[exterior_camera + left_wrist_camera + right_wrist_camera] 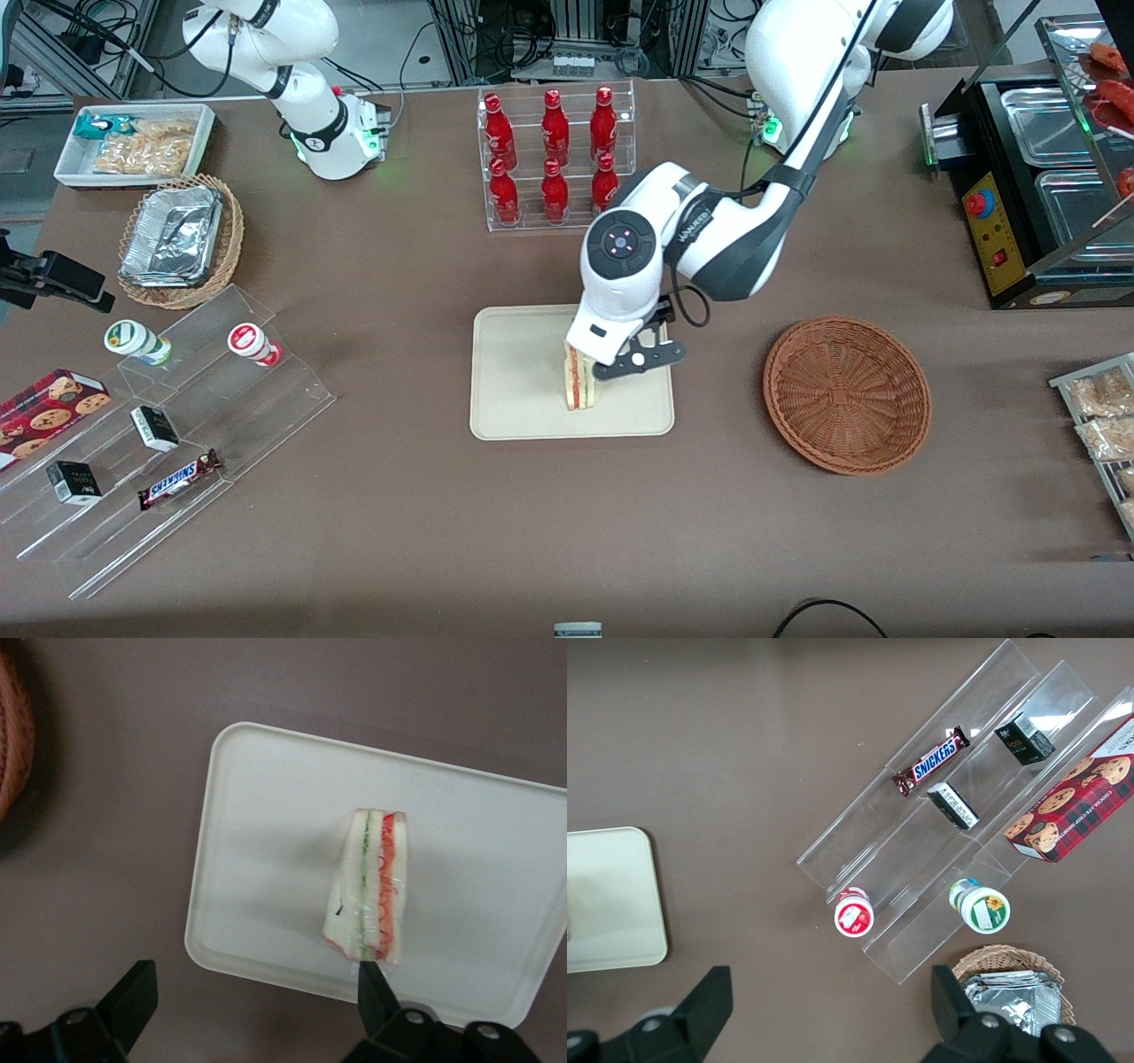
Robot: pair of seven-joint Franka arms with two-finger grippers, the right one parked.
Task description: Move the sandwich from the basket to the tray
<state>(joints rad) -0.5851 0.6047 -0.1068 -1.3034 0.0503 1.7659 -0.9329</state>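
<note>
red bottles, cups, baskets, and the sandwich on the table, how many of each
red bottles: 6
lidded cups: 2
wicker baskets: 2
sandwich: 1, on the tray
total: 11
The gripper hangs open above the sandwich.

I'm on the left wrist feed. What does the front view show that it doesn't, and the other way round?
Only the front view shows the whole basket, with nothing in it, and the bottle rack. Only the left wrist view shows the end effector open, its fingers apart and off the sandwich, plus just the basket's edge. Both show the sandwich resting on the tray under the end effector.
</note>
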